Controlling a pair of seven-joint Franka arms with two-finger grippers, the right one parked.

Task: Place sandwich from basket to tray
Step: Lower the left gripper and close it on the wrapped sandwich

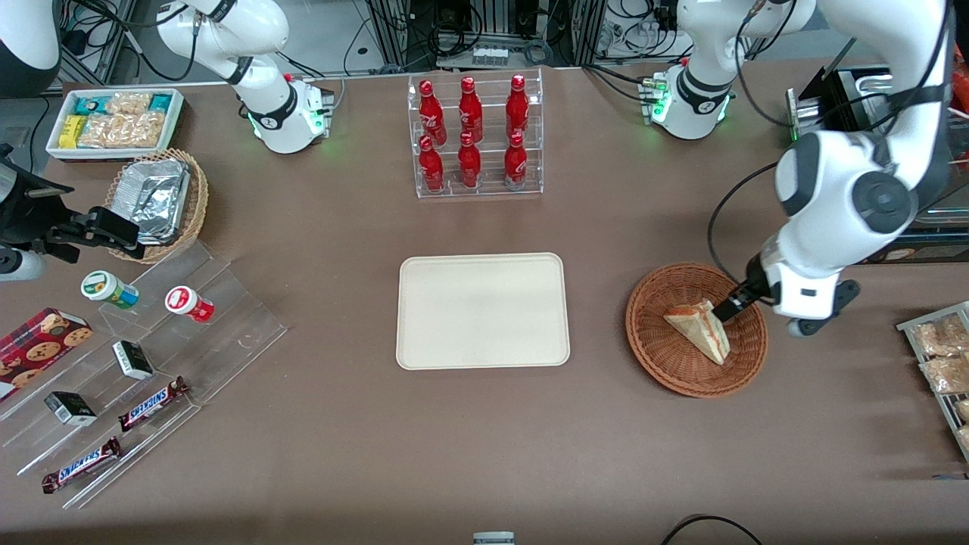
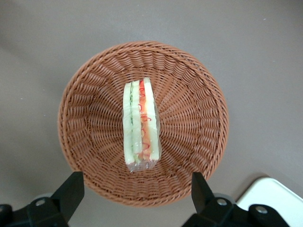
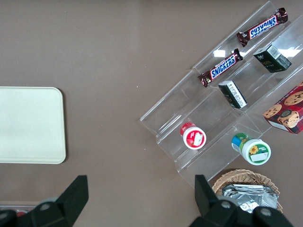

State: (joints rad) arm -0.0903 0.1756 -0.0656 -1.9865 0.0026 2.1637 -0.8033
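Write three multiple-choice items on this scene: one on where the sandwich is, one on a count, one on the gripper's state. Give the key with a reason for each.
1. Where is the sandwich?
A. on the tray
B. in the basket
C. on the bare table

2. How many red bottles stand in the clear rack?
A. four
B. six
C. eight

3. How is the gripper?
A. open above the basket, holding nothing
B. shut on the sandwich
C. open over the tray

Key:
1 B, the wedge lies inside the basket while the tray holds nothing.
2 B, two rows of three bottles show.
3 A, the wrist view shows both fingers spread wide over the basket rim, clear of the sandwich.
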